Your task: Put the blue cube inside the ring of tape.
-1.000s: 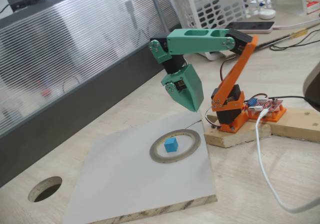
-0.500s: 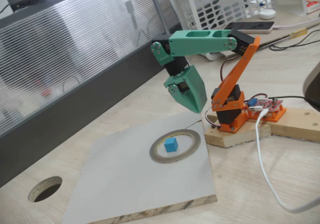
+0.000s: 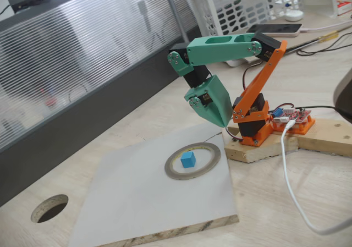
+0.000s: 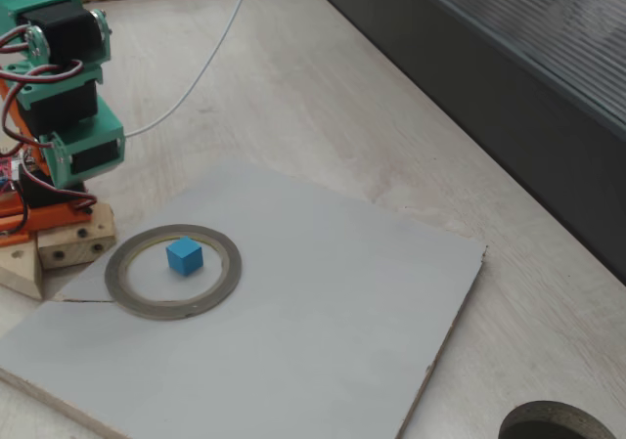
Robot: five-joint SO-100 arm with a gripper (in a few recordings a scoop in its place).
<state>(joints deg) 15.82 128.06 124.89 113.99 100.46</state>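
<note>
The small sky-blue plastic cube (image 3: 188, 159) (image 4: 184, 256) sits flat inside the wide grey-olive ring of tape (image 3: 192, 160) (image 4: 173, 271), a little off the ring's middle and clear of its thin yellowish inner rim. In both fixed views the ring lies on a pale grey board with a raw plywood edge (image 3: 159, 203) (image 4: 323, 331), close to one corner of it: right of centre in the frame where the arm stands at the right, left of centre in the other. The board rests on the light wooden tabletop (image 3: 308, 181) (image 4: 323, 107), which has a round dark hole cut through it (image 3: 49, 208) (image 4: 554, 425) near the lower left of one frame and the lower right of the other.

The green claw (image 3: 219, 117) hangs above and to the upper right of the ring, tip down, well clear of the cube and holding nothing; its jaws look drawn together to a point, though no gap can be made out with certainty. The green and orange arm (image 3: 256, 76) rises from an orange base on a wooden block (image 3: 264, 145) at the board's right. A white cable (image 3: 291, 181) trails across the tabletop at the lower right
</note>
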